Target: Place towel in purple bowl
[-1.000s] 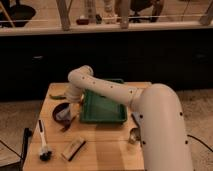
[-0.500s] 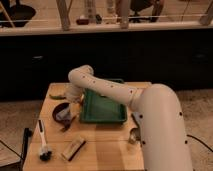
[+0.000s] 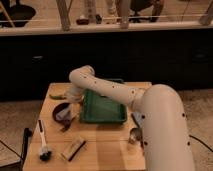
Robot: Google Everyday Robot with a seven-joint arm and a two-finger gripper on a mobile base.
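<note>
The purple bowl (image 3: 60,112) sits on the left part of the wooden table (image 3: 110,150), beside a green tray. A pale towel (image 3: 65,114) lies in it, partly draped over its near rim. My white arm reaches from the lower right across the tray to the left. My gripper (image 3: 71,100) hangs just above the bowl's far right rim, mostly hidden behind the wrist.
A green tray (image 3: 102,107) stands in the table's middle. A black-and-white brush (image 3: 43,142) and a tan sponge-like block (image 3: 73,148) lie at the front left. A small metal object (image 3: 134,135) sits front right. A green item (image 3: 56,95) lies back left. A dark counter runs behind.
</note>
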